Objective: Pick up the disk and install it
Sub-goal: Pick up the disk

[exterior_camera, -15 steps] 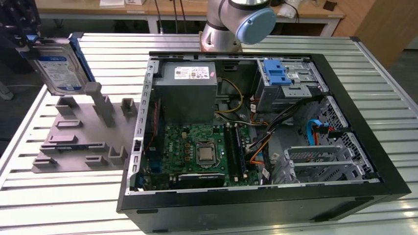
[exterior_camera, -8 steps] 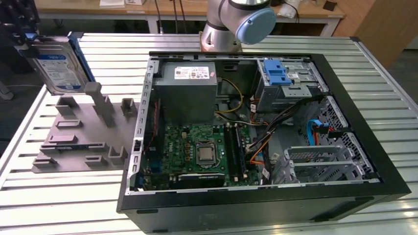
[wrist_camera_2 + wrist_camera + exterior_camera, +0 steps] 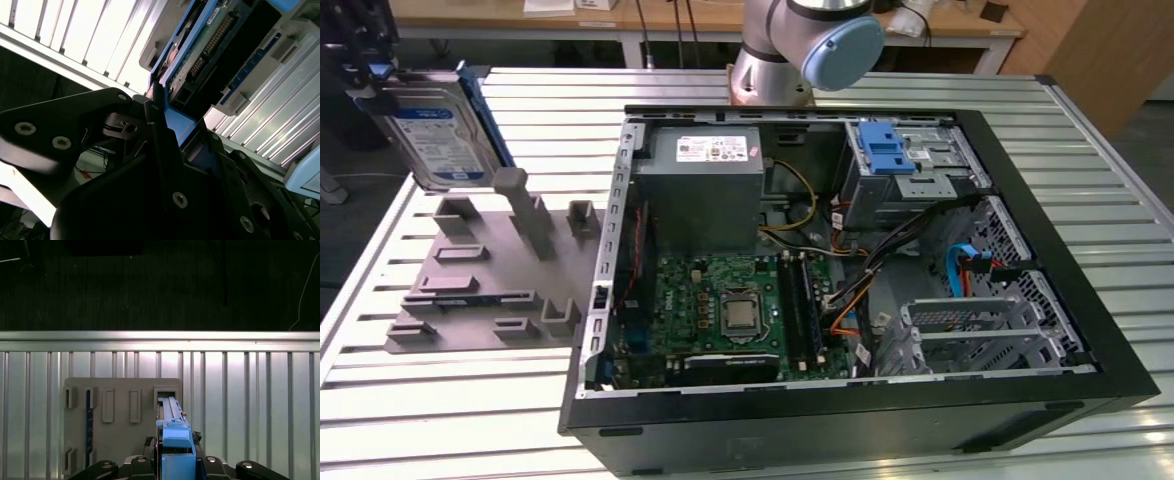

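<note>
Looks like bare ribbed aluminium all over the table (image 3: 440,400), shiny enough to throw glare. Matt grey plastic for the holder block (image 3: 480,280), slightly rough, kinda printed-looking. On the disk (image 3: 438,135): dull silver metal, glossy blue-and-white paper label, smooth blue plastic frame round the edges. Matt black on the gripper (image 3: 167,117), with bright metal screw heads. Computer case (image 3: 854,420) in satin black outside, bare silvery sheet metal inside. Grey metal power supply (image 3: 707,190) with a white paper sticker. Drive cage (image 3: 914,170) in silver metal, blue plastic latch on top.
</note>
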You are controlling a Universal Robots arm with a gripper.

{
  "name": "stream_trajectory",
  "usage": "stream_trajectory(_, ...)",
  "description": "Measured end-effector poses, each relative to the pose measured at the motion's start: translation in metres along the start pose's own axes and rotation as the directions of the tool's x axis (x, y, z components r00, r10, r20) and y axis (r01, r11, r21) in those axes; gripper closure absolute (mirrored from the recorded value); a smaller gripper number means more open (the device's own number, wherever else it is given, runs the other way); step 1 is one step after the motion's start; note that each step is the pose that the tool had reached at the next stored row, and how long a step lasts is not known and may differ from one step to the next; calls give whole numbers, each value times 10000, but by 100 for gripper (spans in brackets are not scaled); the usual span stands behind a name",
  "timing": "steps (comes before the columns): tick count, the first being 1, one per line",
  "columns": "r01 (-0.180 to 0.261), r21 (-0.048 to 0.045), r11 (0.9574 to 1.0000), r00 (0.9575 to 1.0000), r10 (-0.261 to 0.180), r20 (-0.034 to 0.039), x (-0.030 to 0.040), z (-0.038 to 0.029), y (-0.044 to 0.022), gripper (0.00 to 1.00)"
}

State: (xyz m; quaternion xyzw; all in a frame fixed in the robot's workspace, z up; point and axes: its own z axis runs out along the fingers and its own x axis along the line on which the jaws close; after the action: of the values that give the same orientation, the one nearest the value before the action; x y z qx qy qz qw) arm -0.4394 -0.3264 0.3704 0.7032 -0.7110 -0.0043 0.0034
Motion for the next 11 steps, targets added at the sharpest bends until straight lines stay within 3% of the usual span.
stream_trajectory(11,0,-5,10000,10000,0,-2,0,-28,0,64)
